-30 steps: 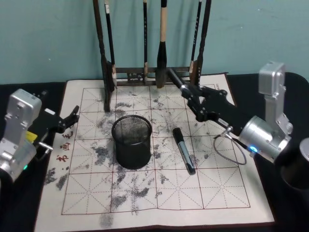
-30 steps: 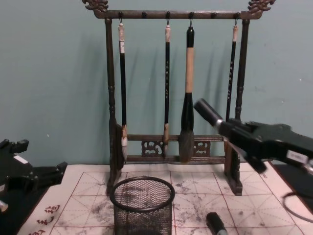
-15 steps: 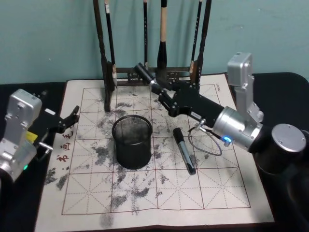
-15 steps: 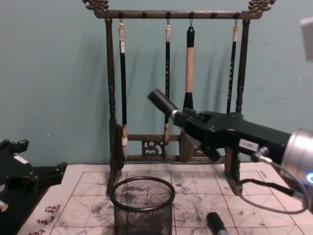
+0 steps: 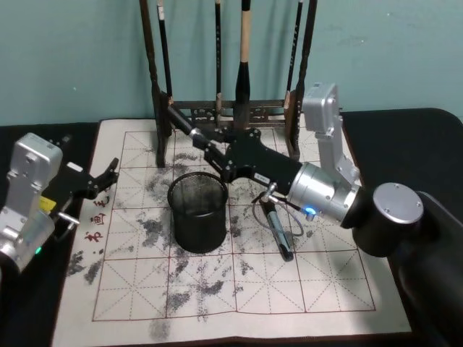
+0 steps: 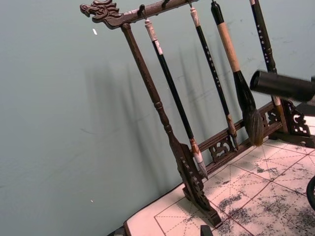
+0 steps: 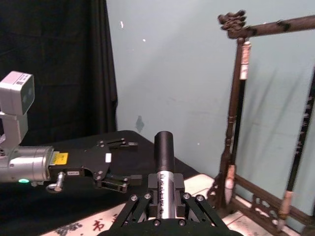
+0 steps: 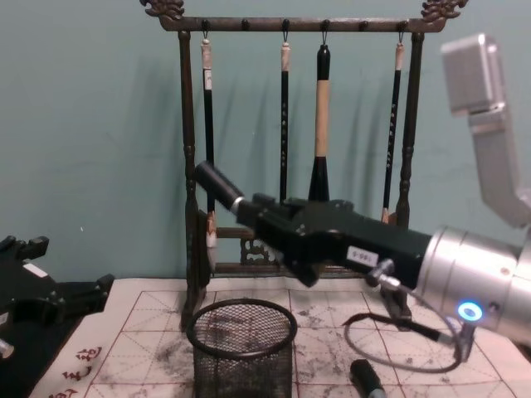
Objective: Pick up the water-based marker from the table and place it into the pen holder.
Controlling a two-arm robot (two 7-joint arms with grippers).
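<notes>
Now pinching the water-based marker (image 5: 189, 130) by its silver barrel in the right gripper (image 5: 215, 153), up in the air and well off the mat (image 5: 239, 289). Tilted, not upright: black cap end aimed up and away toward the left post of the brush rack (image 5: 155, 65). From the chest, hanging above the pen holder (image 8: 241, 365) with the cap over its left side, clear of the rim and touching nothing. Reaching in from the right, low across the grid.

Carry step, by the look of it, with the drop not yet made. Calls next for swinging the barrel nearer to vertical, centring one end over the round mouth, lowering a little, then letting go. Worth watching that long slant: released like this, likely to strike the rim and skid off. Little room behind, too, with the hanging brushes (image 8: 321, 108) close to the cap.

Over on the left, parked at the mat's edge, the left gripper (image 5: 110, 173), fingers spread, holding nothing.

On to the containers. Just the one, the black mesh cup standing on the mat in front of the rack. Nothing visible inside through mesh or mouth, though hard to be sure of the very bottom. Just to its right, flat on the mat, a second marker (image 5: 275, 225), apart from the cup and under the right arm.
</notes>
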